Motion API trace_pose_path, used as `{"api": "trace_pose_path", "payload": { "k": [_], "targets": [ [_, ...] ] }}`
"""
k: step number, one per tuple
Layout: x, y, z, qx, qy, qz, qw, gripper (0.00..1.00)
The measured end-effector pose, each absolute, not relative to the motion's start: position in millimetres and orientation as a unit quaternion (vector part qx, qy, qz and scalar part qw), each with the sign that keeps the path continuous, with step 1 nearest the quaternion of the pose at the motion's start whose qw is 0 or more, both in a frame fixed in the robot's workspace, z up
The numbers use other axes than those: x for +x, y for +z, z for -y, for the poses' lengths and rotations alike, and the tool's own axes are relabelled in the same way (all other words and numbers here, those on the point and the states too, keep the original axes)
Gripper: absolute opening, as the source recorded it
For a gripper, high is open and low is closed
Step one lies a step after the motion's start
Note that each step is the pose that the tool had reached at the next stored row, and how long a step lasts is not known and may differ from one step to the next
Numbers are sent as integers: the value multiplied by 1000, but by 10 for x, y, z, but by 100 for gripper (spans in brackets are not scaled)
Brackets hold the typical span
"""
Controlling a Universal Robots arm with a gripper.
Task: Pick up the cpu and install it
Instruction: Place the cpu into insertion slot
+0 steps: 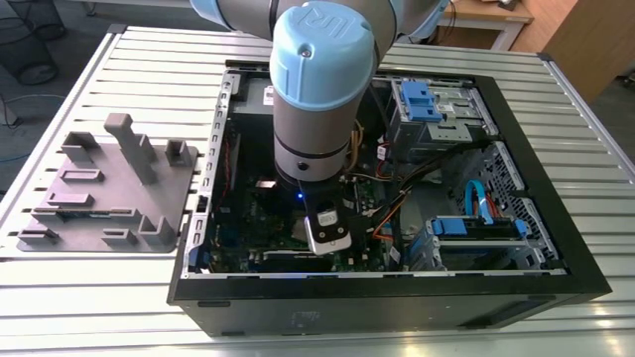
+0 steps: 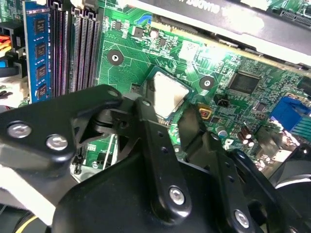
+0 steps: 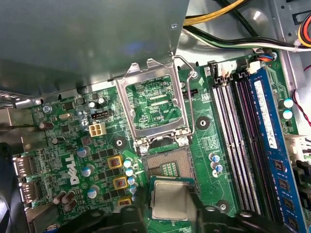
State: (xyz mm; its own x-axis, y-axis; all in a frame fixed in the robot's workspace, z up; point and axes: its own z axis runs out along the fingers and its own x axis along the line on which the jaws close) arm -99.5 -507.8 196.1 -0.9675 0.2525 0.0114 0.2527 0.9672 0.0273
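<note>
At the wrist, the gripper [image 3: 170, 216] has its black fingers [image 2: 150, 128] pressed against opposite edges of the cpu [image 3: 170, 200]; the jaws are clamped on it, silvery top up. The cpu hangs just beside the open socket [image 3: 165, 167], and in the first wrist view its edge overlaps the socket's edge; it is not seated. Past the socket, the hinged metal frame [image 3: 146, 73] stands raised, with its wire lever alongside. Beside the socket run dark memory slots and one blue memory stick [image 3: 269, 145], all on the green motherboard [image 3: 63, 145]. In the exterior view the arm [image 1: 317, 111] reaches straight down into the open black computer case [image 1: 397, 286], which lies on a slatted table [image 1: 129, 59]. A grey holder block [image 1: 109, 193] rests on the table at the exterior view's left, well apart from the cpu.
</note>
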Motion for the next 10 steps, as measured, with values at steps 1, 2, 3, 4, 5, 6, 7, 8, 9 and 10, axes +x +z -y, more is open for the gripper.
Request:
{"api": "trace_pose_path", "payload": {
  "k": [1, 2, 3, 4, 5, 6, 7, 8, 9, 10],
  "targets": [
    [-995, 1961, 5078, -127, -14, 992, 4, 48],
    [-995, 1961, 5078, -128, -14, 992, 4, 48],
    [-990, 1961, 5079, -128, -14, 992, 4, 48],
    [-985, 1962, 5079, -130, -14, 991, 4, 48],
    [-981, 1966, 5080, -131, -13, 991, 4, 48],
    [-978, 1968, 5081, -133, -13, 991, 4, 48],
    [-978, 1969, 5082, -136, -13, 991, 4, 48],
    [-978, 1969, 5083, -139, -13, 990, 4, 48],
    [-978, 1969, 5083, -144, -13, 989, 4, 48],
    [-977, 1969, 5083, -148, -13, 989, 4, 48]
  ]
}}
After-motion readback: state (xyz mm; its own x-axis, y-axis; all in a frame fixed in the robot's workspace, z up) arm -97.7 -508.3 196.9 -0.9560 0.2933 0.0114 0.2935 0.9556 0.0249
